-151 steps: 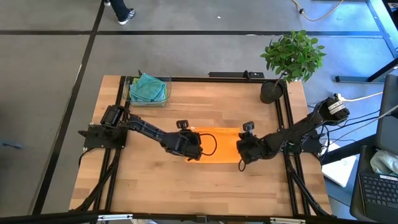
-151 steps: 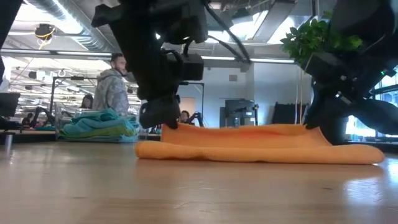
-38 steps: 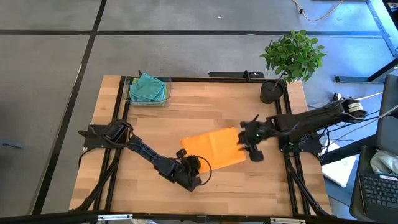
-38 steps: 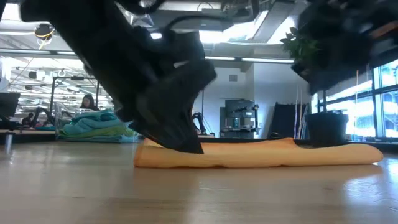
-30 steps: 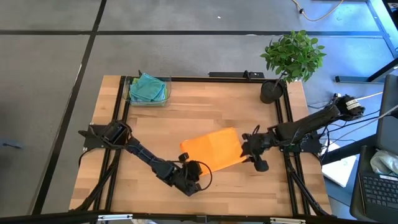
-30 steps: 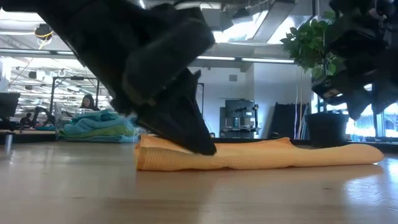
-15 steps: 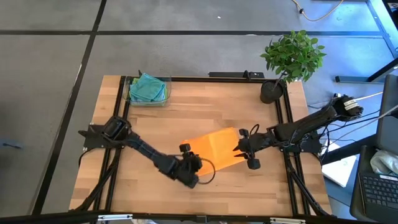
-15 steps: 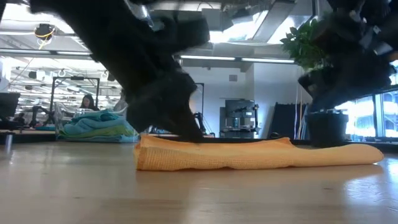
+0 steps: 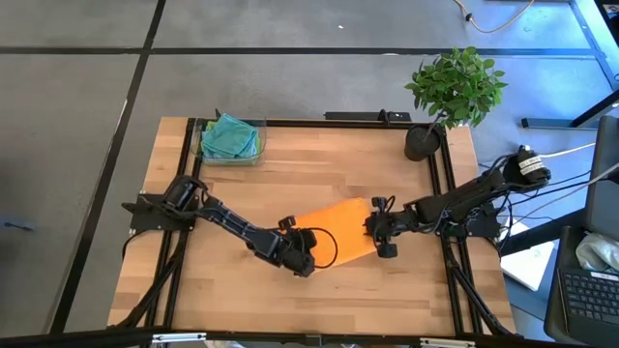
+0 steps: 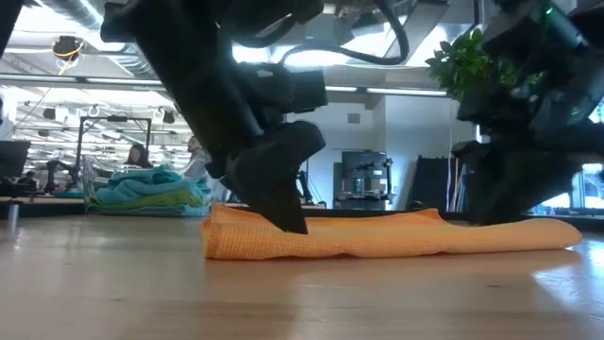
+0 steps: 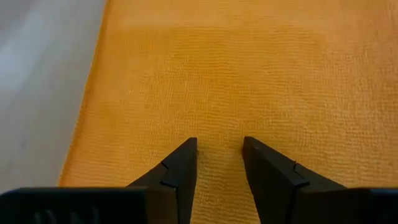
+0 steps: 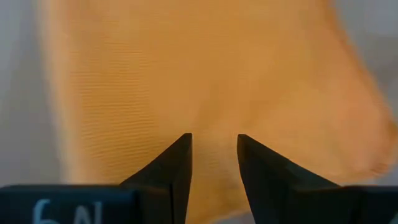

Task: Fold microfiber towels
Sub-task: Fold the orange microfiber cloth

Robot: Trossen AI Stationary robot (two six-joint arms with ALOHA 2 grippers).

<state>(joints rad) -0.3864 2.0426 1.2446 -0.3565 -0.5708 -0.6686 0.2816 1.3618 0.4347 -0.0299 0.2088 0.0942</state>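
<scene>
Orange towel (image 9: 334, 232) flat on wooden table (image 9: 309, 174), both grippers' jaws parted above it.

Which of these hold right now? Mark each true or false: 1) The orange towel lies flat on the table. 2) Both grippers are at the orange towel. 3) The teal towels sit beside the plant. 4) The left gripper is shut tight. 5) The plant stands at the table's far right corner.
1) The orange towel lies flat on the table. True.
2) Both grippers are at it. True: the left gripper and right gripper are at opposite ends.
3) The teal towels sit beside the plant. False: they are at the far left corner.
4) The left gripper is shut tight. False: its fingers stand apart.
5) The plant stands at the far right corner. True.
</scene>
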